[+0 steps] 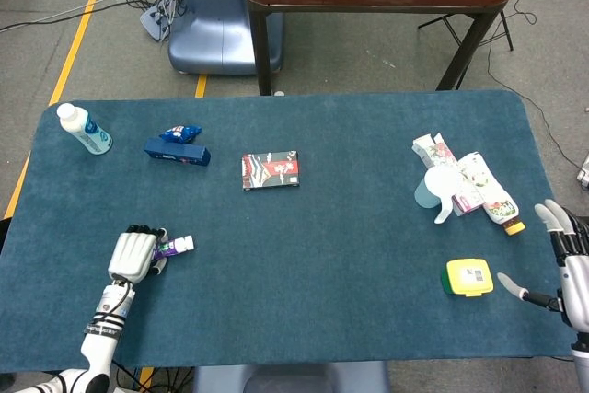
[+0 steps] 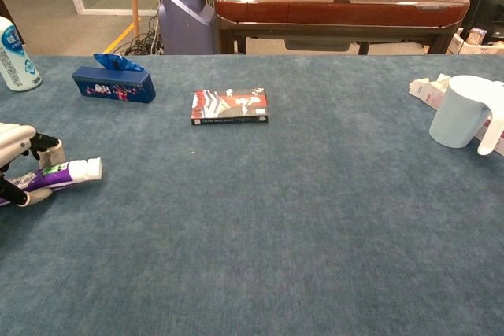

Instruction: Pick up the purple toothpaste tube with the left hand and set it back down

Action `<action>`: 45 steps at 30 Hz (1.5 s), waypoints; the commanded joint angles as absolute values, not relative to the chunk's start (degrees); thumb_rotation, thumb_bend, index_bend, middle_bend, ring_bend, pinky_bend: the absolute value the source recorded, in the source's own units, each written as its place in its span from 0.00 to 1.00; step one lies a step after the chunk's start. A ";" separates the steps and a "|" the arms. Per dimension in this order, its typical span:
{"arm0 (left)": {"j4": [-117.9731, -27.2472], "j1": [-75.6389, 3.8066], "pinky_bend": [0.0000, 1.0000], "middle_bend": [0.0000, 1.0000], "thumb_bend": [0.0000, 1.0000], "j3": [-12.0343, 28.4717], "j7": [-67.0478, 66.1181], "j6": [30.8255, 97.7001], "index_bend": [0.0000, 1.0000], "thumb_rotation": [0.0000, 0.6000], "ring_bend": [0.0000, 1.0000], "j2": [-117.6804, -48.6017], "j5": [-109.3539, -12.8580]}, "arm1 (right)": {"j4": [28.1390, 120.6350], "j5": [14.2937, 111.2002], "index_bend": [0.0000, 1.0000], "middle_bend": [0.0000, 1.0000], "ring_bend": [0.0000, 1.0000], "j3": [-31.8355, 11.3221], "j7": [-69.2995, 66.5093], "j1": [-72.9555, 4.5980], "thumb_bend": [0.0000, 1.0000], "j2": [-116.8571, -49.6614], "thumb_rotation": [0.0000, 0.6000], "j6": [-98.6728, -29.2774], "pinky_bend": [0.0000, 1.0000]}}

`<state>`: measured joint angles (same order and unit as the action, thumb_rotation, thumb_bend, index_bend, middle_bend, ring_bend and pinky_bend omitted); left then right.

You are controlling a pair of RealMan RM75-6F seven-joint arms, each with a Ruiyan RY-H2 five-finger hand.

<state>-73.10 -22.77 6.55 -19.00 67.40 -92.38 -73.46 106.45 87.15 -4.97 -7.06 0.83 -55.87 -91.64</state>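
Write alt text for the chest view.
At the left edge, the left robot hand grips a purple toothpaste tube just above a blue felt table. Farther back sit a blue box, a red-and-white box and a pale blue pitcher.

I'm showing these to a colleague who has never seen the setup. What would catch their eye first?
Probably the white robotic left hand at the near left edge of the blue felt-covered table, its fingers around the purple toothpaste tube with a white cap. Next, the bright yellow square box near the right hand, and the pale blue plastic jug at far right.
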 commanded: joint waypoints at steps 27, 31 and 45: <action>-95.32 -33.96 0.32 0.69 0.29 11.48 9.72 61.65 0.60 1.00 0.50 -79.87 -84.14 | 118.64 99.15 0.00 0.04 0.00 -9.71 0.93 -15.87 0.00 -58.16 0.44 -77.69 0.00; -97.91 -35.33 0.34 0.70 0.29 12.79 12.40 60.12 0.61 1.00 0.53 -79.31 -82.34 | 120.27 98.59 0.00 0.02 0.00 -11.20 2.39 -19.99 0.00 -61.33 0.35 -73.90 0.00; -104.07 -36.99 0.37 0.73 0.29 13.57 14.28 60.61 0.64 1.00 0.57 -78.74 -81.42 | 118.58 90.31 0.00 0.00 0.00 -15.49 5.98 -31.19 0.00 -74.85 0.17 -65.81 0.00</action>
<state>-103.80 -36.86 13.65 14.45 60.49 -78.74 -81.29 119.25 91.62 -14.74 5.43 -29.88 -73.36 -66.83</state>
